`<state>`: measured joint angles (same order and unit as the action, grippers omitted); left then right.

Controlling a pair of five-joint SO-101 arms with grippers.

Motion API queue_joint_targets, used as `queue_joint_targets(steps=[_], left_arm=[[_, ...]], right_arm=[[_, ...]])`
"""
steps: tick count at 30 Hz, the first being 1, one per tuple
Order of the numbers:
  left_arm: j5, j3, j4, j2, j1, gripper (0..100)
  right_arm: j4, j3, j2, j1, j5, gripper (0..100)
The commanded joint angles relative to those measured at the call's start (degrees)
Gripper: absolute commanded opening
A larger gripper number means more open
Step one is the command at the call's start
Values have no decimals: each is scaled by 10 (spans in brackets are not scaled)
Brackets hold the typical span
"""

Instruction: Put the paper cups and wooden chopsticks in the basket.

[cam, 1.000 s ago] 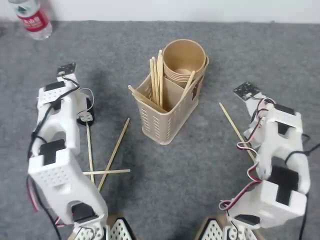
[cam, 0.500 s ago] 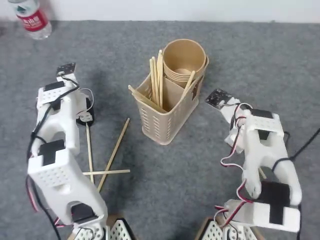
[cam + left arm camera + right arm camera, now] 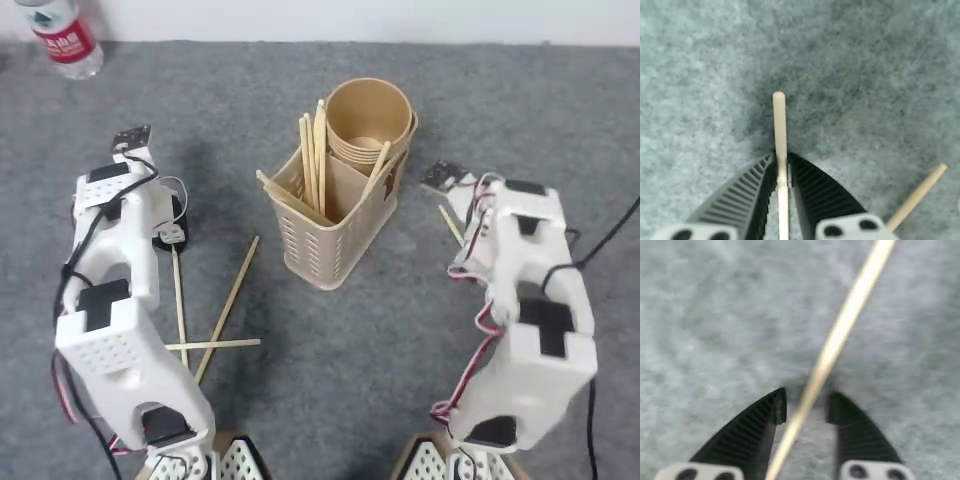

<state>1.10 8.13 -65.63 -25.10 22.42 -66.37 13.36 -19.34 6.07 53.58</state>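
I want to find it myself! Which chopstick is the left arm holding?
Find the basket in the middle of the grey carpet, then look beside the left arm, where three chopsticks lie. It is the chopstick nearest that arm, the only one whose end is pinched in the left gripper's shut jaws.

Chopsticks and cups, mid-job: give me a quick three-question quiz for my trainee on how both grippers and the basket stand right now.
1. True or false: the left gripper is shut on a chopstick.
2. Pick one. The right gripper is: A) shut on a cup; B) open, with a second chopstick between its jaws; C) shut on nothing.
3. Fill the gap: the paper cups sit stacked in the ___.
Key: 1 true; 2 B; 3 basket.
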Motion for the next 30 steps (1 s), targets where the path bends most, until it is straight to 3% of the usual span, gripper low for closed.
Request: queue_joint_targets(steps=[1, 4, 8, 13, 18, 24, 30], left_arm=[[4, 1, 0, 8, -2, 12], [3, -11, 4, 9, -3, 11], [5, -70, -34, 22, -1, 11], [8, -182, -134, 105, -3, 10], [8, -301, -225, 197, -17, 10], [8, -415, -308, 260, -37, 10], [55, -538, -319, 305, -64, 10]], right_arm=[[-36, -30, -26, 0, 4, 28], [-43, -28, -21, 4, 51, 9], [-44, -31, 41, 41, 55, 6], [-118, -49, 234, 60, 54, 6], [-180, -68, 450, 33, 49, 6], [-178, -69, 604, -39, -73, 6], [-100, -70, 647, -189, -218, 6]])
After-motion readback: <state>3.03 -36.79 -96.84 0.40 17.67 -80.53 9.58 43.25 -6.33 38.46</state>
